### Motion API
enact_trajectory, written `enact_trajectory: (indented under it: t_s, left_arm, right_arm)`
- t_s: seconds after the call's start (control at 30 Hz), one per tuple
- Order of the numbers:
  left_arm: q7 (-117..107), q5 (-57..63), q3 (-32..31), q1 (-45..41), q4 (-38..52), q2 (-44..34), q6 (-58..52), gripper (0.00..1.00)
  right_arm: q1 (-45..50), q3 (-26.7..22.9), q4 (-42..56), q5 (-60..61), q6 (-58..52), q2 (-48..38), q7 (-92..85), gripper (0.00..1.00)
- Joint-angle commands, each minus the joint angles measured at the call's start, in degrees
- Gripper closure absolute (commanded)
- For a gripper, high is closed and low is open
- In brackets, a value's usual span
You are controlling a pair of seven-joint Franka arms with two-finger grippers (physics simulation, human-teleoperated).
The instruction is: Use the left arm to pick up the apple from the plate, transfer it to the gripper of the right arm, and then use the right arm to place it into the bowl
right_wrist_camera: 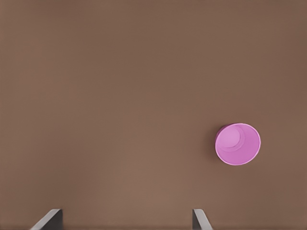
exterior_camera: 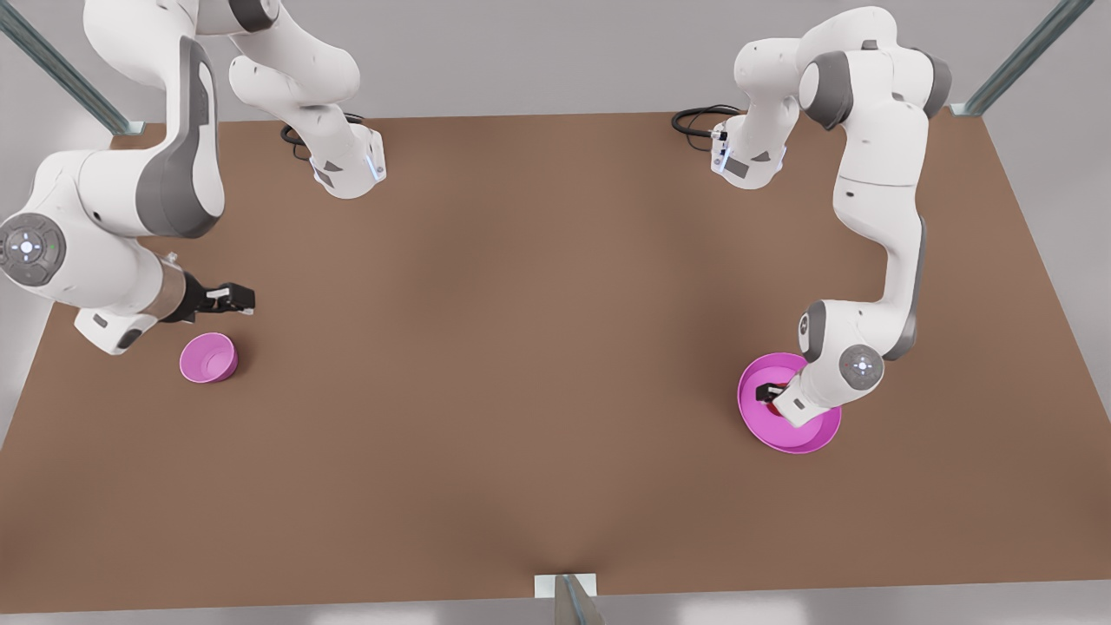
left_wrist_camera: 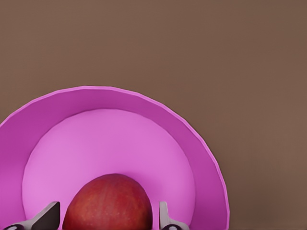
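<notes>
Left end effector point(exterior_camera: 767, 393) down over plate point(exterior_camera: 785, 438) at front view's right, fingers point(left_wrist_camera: 47, 216) spread either side of apple point(left_wrist_camera: 108, 203), not closed yet. Step: pick. Next: close on apple, lift, carry toward centre. Right end effector point(exterior_camera: 245, 300) open, waiting above bench point(exterior_camera: 538, 347) near bowl point(exterior_camera: 208, 358). Nothing blocks the path btwn arms.

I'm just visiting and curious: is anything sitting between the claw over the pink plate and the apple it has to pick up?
Nothing visible is. The left gripper is open, its fingers either side of the apple on the plate. The right gripper waits open near the bowl.
</notes>
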Motion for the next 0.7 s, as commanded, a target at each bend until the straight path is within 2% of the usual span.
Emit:
enact_trajectory:
  t_s: [0.0, 0.33, 0.4, 0.57, 0.6, 0.67]
  left_arm:
    - [1.1, 0.2, 0.0, 0.2, -0.1, 0.0, 0.5, 0.0]
    - [0.6, 0.1, 0.0, 0.2, -1.0, 0.3, -0.1, 0.0]
    - [0.6, 0.1, 0.0, 0.2, -1.0, 0.3, 0.0, 0.14]
    - [0.6, 0.1, 0.0, 0.2, -1.0, 0.3, -0.2, 0.15]
    - [0.6, 0.1, 0.0, 0.2, -1.0, 0.2, -1.1, 0.21]
    - [-0.9, 0.0, 0.0, 0.2, -1.0, 0.1, -1.2, 0.23]
  right_arm:
    - [0.0, 0.0, 0.0, 0.1, 0.0, 0.0, -1.4, 0.0]
    - [0.1, 0.1, 0.0, 0.3, 0.0, 0.0, -1.4, 0.0]
    - [0.1, 0.0, 0.0, 0.3, 0.0, 0.1, -1.4, 0.0]
    - [0.1, 0.0, 0.0, 0.2, 0.0, 0.2, -1.4, 0.0]
    - [0.1, 0.0, 0.0, 0.2, 0.0, 0.2, -1.4, 0.0]
    - [0.1, 0.1, 0.0, 0.2, 0.0, 0.3, -1.4, 0.0]
